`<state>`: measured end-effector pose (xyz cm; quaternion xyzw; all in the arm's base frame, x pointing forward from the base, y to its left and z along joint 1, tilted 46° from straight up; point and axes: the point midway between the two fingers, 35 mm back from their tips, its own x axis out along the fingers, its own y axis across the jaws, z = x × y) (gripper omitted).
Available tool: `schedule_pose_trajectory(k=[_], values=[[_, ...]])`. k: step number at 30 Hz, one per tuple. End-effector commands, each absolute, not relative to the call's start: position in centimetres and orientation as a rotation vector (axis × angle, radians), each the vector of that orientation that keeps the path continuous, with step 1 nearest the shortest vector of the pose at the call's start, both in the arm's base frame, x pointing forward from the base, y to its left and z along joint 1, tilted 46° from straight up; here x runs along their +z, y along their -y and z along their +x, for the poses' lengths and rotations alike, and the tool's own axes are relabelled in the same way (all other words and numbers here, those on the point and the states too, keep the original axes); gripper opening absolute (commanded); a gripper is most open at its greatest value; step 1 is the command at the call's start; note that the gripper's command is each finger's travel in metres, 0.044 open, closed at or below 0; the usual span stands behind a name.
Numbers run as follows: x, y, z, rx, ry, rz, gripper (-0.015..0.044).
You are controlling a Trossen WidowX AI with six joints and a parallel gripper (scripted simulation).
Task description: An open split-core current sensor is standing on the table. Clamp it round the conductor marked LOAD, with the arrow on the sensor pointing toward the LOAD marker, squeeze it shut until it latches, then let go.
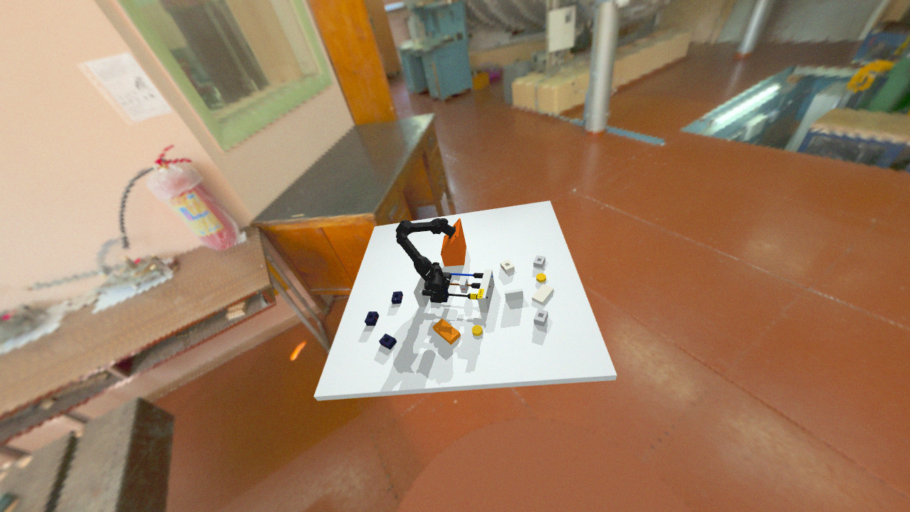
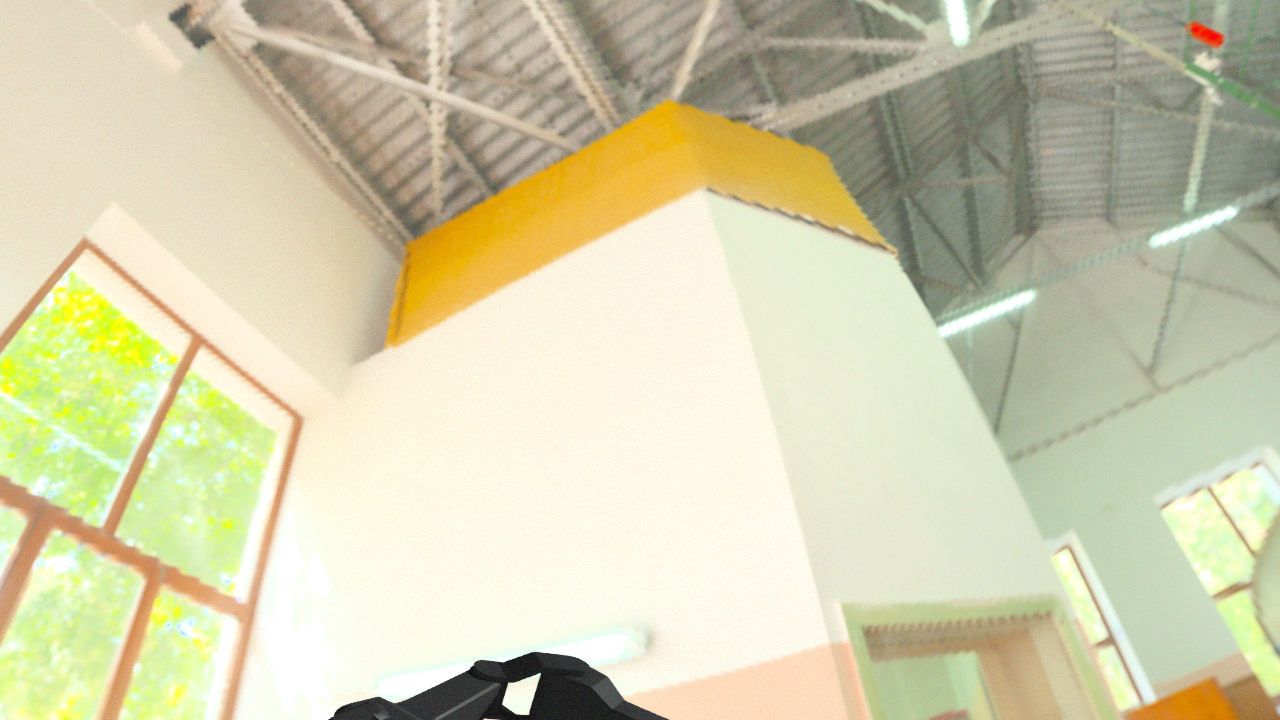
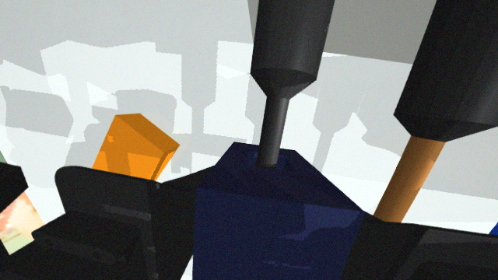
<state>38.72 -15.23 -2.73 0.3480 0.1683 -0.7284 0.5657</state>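
Wrist view: the fingers were clamped on the navy sensor (image 3: 272,218), one dark pad on each side face, standing at a middling width because the body was between them. The sensor sat round the dark conductor (image 3: 272,132), which ran into a shallow notch in its top just below a thick black sleeve (image 3: 289,39); we saw no gap between the halves from here, so we judged it shut or nearly shut, latch not confirmable. An orange conductor (image 3: 408,179) ran just beside on the right, apart from the sensor. In the top view the arm (image 1: 416,251) reached down over the conductor fixture on the white bench (image 1: 559,356), with a small yellow tag (image 1: 480,293) at the far end of the dark line; too small to read, so we only guessed that it was the LOAD marker. The arrow on the sensor was not visible, so direction could not be checked. To do this step well, we judged the squeeze should stay square across the two halves, with no twist or drag along the wire, held firm until the latch seats, and the wrist steady so the neighbouring orange conductor is not nudged. Release should be straight apart, then back off along the approach line without pulling the sensor. An orange block (image 3: 132,145) lay beyond the fingers, clear of them.
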Motion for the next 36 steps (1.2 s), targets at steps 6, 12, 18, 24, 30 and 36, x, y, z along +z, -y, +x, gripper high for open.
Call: schedule_pose_trajectory(k=[6, 12, 18, 24, 30, 36], values=[[-2.73, 15.23, 38.72, -1.713, -0.396, 0.818, 0.0000], [-2.73, 15.23, 38.72, -1.713, -0.396, 0.818, 0.0052], [-2.73, 15.23, 38.72, -1.713, -0.396, 0.818, 0.0210], [-2.73, 15.23, 38.72, -1.713, -0.396, 0.818, 0.0368], [-2.67, 15.18, 38.73, -1.711, -0.393, 0.821, 0.0361], [-2.67, 15.18, 38.73, -1.711, -0.393, 0.821, 0.0204]])
